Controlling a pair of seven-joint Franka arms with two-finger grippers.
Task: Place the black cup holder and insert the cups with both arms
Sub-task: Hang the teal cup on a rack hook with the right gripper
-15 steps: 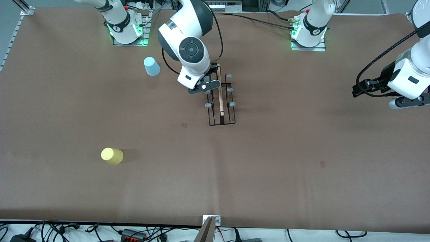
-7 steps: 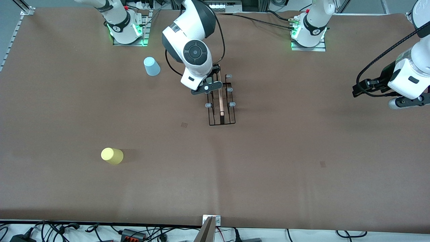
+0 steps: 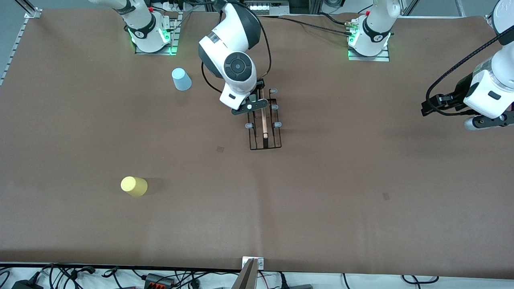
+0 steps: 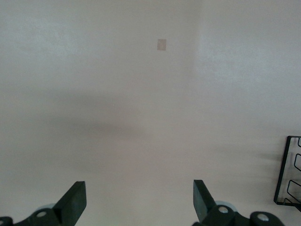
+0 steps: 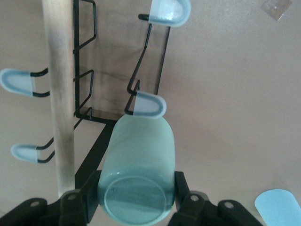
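The right gripper (image 5: 136, 200) is clenched on the green cup (image 5: 137, 172), over the rack (image 3: 264, 132), its open end just beside a grey peg (image 5: 146, 104). The left gripper (image 4: 136, 207) waits with jaws released, well apart from the rack, above the table (image 3: 361, 200). The blue cup (image 3: 181, 79) and yellow cup (image 3: 133, 186) stand away from the rack toward the right arm's end.

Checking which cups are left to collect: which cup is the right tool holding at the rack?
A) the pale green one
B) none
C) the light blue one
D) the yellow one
A: in the right wrist view the right tool is shut on the pale green cup, mouth toward a grey-tipped peg of the black cup holder, while the yellow cup and the light blue cup stand on the table.
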